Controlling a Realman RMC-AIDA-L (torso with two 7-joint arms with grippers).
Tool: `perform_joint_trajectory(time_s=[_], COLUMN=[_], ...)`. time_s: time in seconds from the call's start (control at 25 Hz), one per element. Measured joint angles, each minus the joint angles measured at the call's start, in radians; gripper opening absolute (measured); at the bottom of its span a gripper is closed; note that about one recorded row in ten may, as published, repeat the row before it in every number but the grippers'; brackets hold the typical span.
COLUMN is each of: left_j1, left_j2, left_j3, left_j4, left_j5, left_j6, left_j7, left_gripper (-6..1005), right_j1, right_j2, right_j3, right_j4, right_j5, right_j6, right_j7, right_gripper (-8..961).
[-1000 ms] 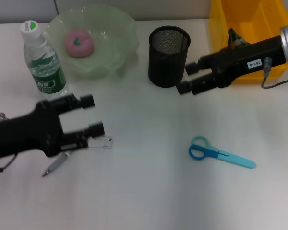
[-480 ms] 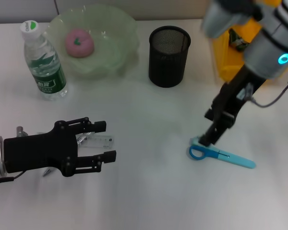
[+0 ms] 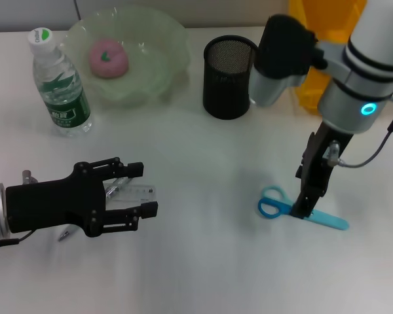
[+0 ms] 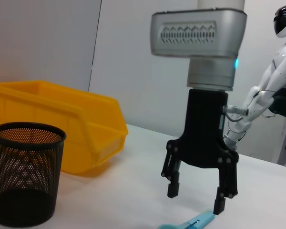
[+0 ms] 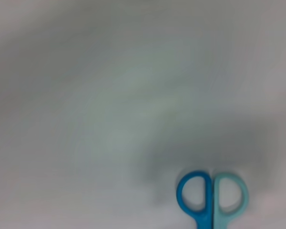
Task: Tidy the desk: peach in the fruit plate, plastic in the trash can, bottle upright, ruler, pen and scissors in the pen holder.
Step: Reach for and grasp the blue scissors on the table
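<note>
- right gripper (image 4: 196, 199): pointing straight down over the scissors (image 3: 301, 210), fingers spread wide with nothing between them; in the left wrist view the fingertips hang just above the light blue blade, not touching it.
- scissors: flat on the white desk (image 3: 203, 261), closed, loops toward the robot's left, blade toward its right; both loops show in the right wrist view (image 5: 212, 196).
- left gripper (image 3: 139, 190): low over the desk on the robot's left, lying level, fingers apart and empty.
- ruler (image 3: 136, 193): clear, flat on the desk, seen between the left gripper's fingers; contact cannot be told.
- pen (image 3: 65, 232): mostly hidden under the left arm, its tip showing, and its other end between the gripper's fingers.
- pen holder (image 3: 230, 76): black mesh, upright, at the back of the desk.
- peach (image 3: 107, 57): lying in the green fruit plate (image 3: 160, 39).
- bottle (image 3: 61, 83): upright, just beside the plate.
- yellow bin (image 4: 81, 119): behind the pen holder, toward the robot's right.
</note>
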Motion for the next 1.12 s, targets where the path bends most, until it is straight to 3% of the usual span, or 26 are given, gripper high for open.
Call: perform_joint_trajectory(time_s=[0.52, 0.92, 1.12], left_j1=[-0.002, -0.002, 0.0], left_j2=[0.003, 0.006, 0.007], left_j3=[-0.004, -0.006, -0.007], left_j4=[-0.006, -0.006, -0.005], left_j5=[0.0, -0.005, -0.007], left_j6=[-0.02, -0.014, -0.014], left_j7=[-0.006, -0.012, -0.012], left_gripper=[785, 785, 785], right_j1=[-0.07, -0.106, -0.11], right_j2=[0.003, 0.004, 0.004], right_j3=[-0.183, -0.249, -0.26], right_j4=[-0.013, -0.05, -0.053], right_j5=[0.064, 0.061, 0.059], right_j6=[0.105, 0.15, 0.168], right_j7=[0.03, 0.068, 0.075], right_gripper=[799, 613, 420])
